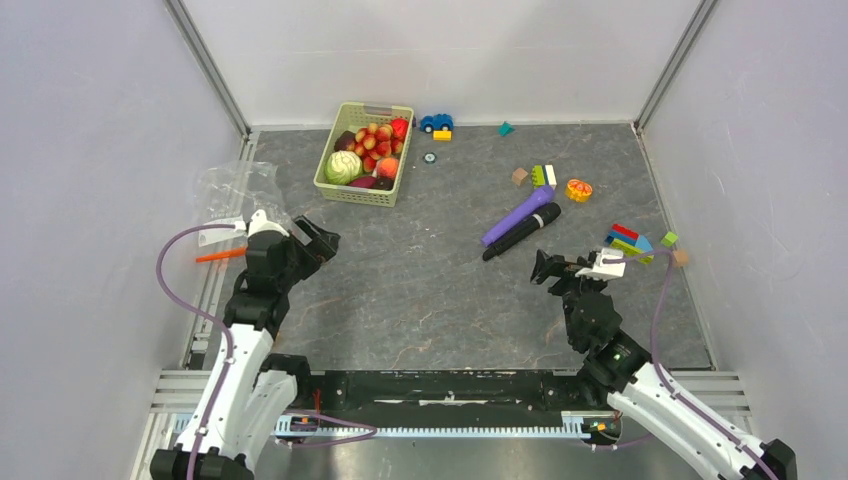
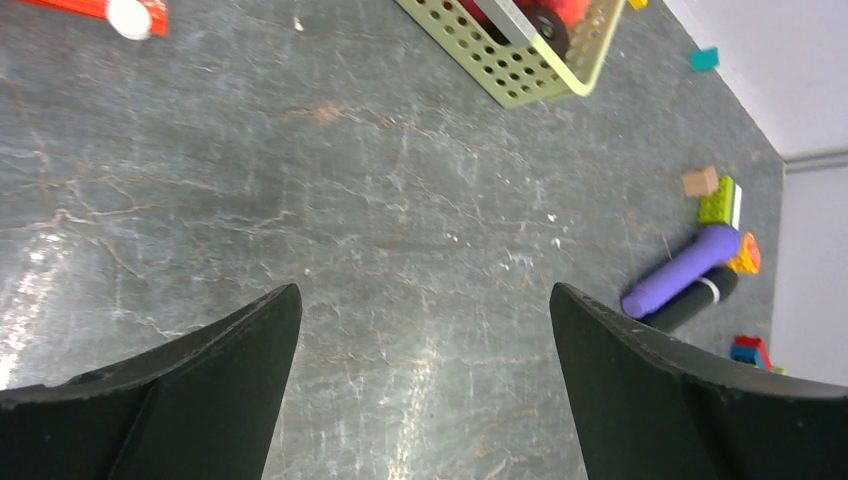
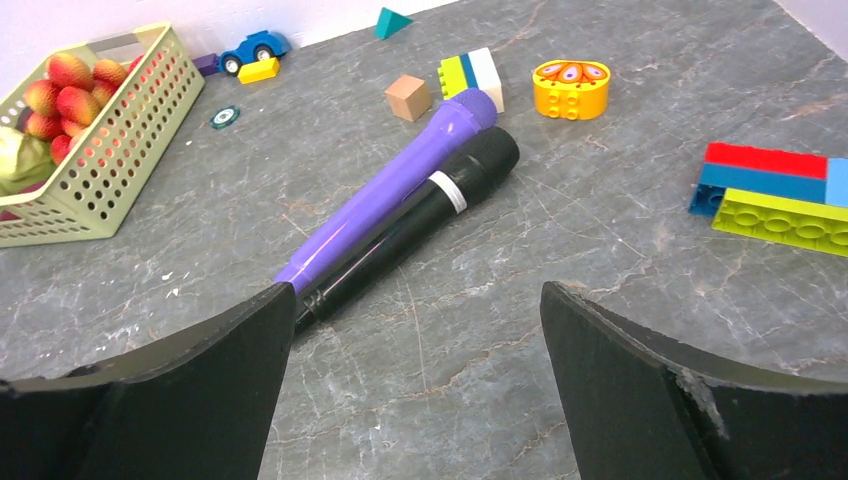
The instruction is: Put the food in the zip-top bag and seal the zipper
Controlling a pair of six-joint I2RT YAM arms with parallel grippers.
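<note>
The food [image 1: 371, 145], red and peach apples, a green cabbage [image 1: 343, 167] and dark purple pieces, lies in a light-green slotted basket [image 1: 334, 187] at the back; the apples [image 3: 62, 82] also show in the right wrist view. The clear zip-top bag [image 1: 238, 190] lies crumpled at the table's left edge, its orange-red zipper [image 1: 220, 256] on the near side. My left gripper [image 1: 322, 241] hovers open to the right of the bag, with only bare table between its fingers [image 2: 250, 340]. My right gripper [image 1: 545, 268] is open and holds nothing, close to the near ends of two toy microphones.
A purple microphone [image 1: 518, 214] and a black one [image 1: 522, 232] lie side by side right of centre. Building blocks [image 1: 628, 241], a round yellow-and-orange toy brick [image 1: 579, 189], a blue toy car [image 1: 436, 122] and a teal wedge [image 1: 506, 128] are scattered at the right and back. Walls enclose the table.
</note>
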